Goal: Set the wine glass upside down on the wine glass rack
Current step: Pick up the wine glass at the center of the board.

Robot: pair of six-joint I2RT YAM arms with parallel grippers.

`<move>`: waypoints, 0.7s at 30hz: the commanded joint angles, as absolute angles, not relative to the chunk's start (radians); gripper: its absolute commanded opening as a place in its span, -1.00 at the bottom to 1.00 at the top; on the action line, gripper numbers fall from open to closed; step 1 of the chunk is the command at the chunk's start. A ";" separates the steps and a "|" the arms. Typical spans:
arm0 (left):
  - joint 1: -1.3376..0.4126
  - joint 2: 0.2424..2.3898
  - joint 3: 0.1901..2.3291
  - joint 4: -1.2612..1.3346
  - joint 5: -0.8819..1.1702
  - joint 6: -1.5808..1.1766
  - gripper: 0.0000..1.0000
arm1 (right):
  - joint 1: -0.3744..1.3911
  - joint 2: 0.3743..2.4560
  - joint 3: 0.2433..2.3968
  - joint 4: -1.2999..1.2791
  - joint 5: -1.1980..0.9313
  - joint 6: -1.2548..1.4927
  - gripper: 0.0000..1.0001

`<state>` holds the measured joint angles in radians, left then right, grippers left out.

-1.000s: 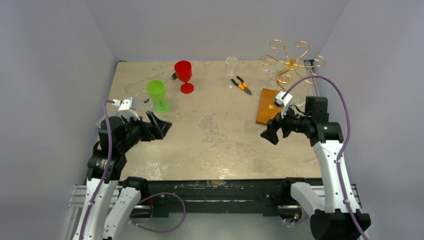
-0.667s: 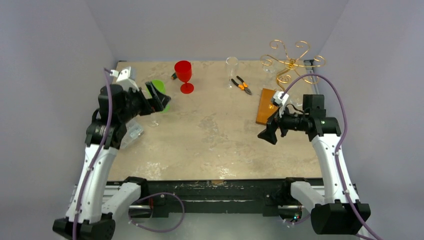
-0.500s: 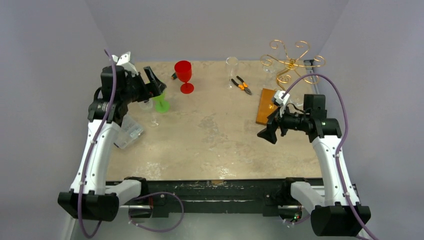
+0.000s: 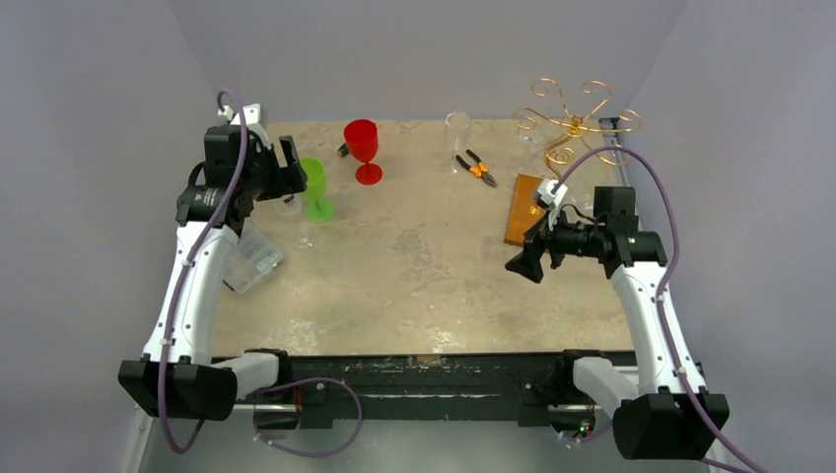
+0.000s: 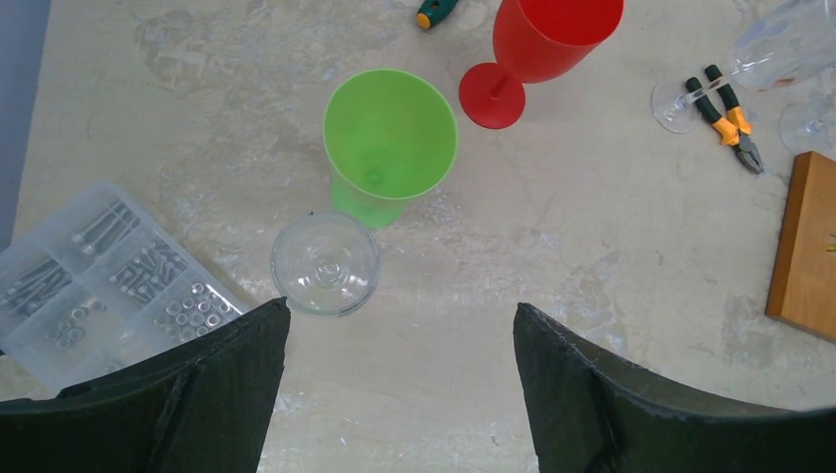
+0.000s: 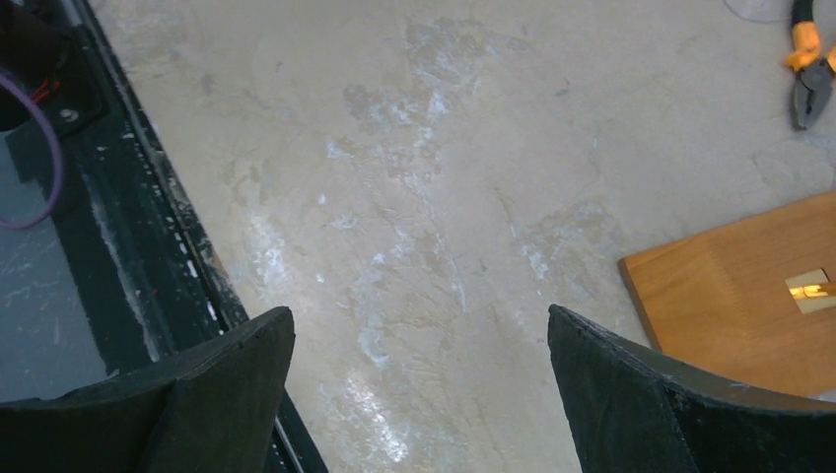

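A clear wine glass (image 5: pixel 325 263) stands upright on the table right beside a green one (image 5: pixel 389 133), near the back left (image 4: pixel 289 204). My left gripper (image 5: pixel 399 307) hangs high above them, open, nothing between its fingers; the clear glass shows just ahead of the left fingertip (image 5: pixel 266 320). From above, this gripper (image 4: pixel 289 169) is over the green glass. The wine glass rack (image 4: pixel 572 123) is gold wire on a wooden base (image 4: pixel 527 209) at the back right. My right gripper (image 4: pixel 522 264) is open and empty, in front of that base (image 6: pixel 739 296).
A red goblet (image 4: pixel 362 148) stands behind the green glass (image 4: pixel 313 187). A clear box of screws (image 4: pixel 251 258) lies at the left edge. Orange-handled pliers (image 4: pixel 476 168) and a tall clear glass (image 4: pixel 456 133) are at the back middle. The table's near edge (image 6: pixel 148 197) is close to the right gripper.
The left arm has risen and swung from near the front left to over the green and clear glasses, its jaws narrowing a little. The right arm has hardly moved.
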<state>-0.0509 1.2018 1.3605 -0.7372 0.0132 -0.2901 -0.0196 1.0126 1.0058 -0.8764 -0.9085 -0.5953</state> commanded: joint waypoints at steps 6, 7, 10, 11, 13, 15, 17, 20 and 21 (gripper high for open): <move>-0.003 1.171 1.287 -0.686 0.033 -0.265 0.60 | -0.098 0.929 0.909 -0.575 -0.479 -0.311 0.82; -0.001 1.170 1.279 -0.684 0.034 -0.264 0.60 | -0.108 0.926 0.902 -0.562 -0.463 -0.295 0.80; 0.000 1.170 1.268 -0.679 0.044 -0.265 0.60 | -0.131 0.930 0.881 -0.535 -0.399 -0.260 0.78; 0.000 1.171 1.268 -0.680 0.049 -0.266 0.60 | -0.135 0.927 0.873 -0.532 -0.405 -0.259 0.76; 0.000 1.167 1.266 -0.674 0.059 -0.269 0.60 | -0.144 0.922 0.853 -0.526 -0.440 -0.267 0.75; 0.000 1.162 1.264 -0.669 0.088 -0.271 0.59 | -0.146 0.925 0.834 -0.522 -0.477 -0.292 0.74; 0.000 1.153 1.256 -0.655 0.134 -0.275 0.58 | -0.144 0.930 0.819 -0.519 -0.509 -0.315 0.73; 0.000 1.147 1.250 -0.645 0.172 -0.274 0.56 | -0.145 0.941 0.811 -0.520 -0.539 -0.332 0.72; 0.000 1.147 1.250 -0.646 0.173 -0.273 0.56 | -0.146 0.943 0.806 -0.522 -0.547 -0.337 0.72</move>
<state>-0.0067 1.1748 1.2564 -0.6991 0.1066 -0.2844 -0.1425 0.9379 0.8154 -0.5610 -0.4877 -0.3122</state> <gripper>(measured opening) 0.785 0.862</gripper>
